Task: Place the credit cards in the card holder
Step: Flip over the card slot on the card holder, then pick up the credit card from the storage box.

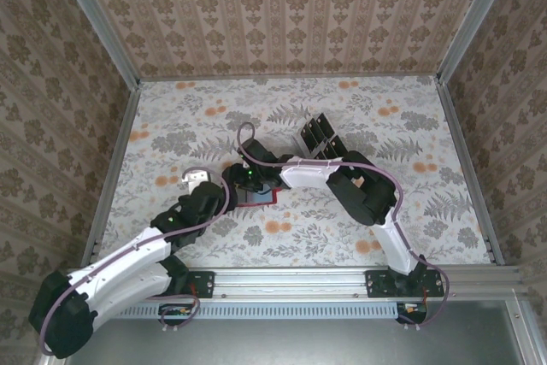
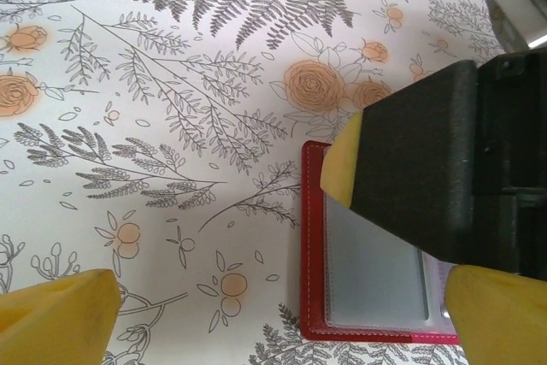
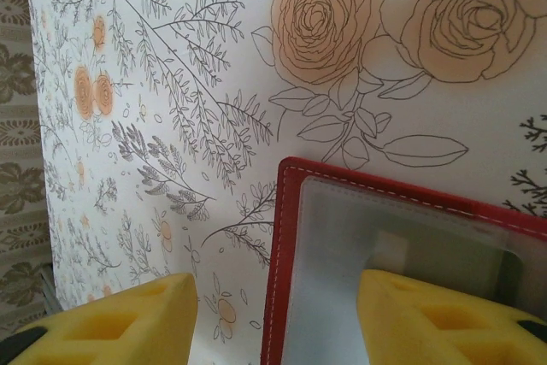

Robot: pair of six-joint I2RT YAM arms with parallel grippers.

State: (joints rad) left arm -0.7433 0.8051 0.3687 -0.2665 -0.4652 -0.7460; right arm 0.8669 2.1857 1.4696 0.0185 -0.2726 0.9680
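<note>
A lab test booth: aluminium frame (image 1: 342,278), wallpapered walls (image 1: 282,6), floral-printed tabletop (image 1: 197,126).

The bench (image 1: 385,126) before me is covered in a print of grey ferns and orange roses (image 3: 320,14). Toward its far middle a slotted rack (image 1: 318,138) stands on that print. I see beige patterned walls (image 1: 282,6) closing three sides, and an aluminium rail (image 1: 291,279) along the near edge.
</note>
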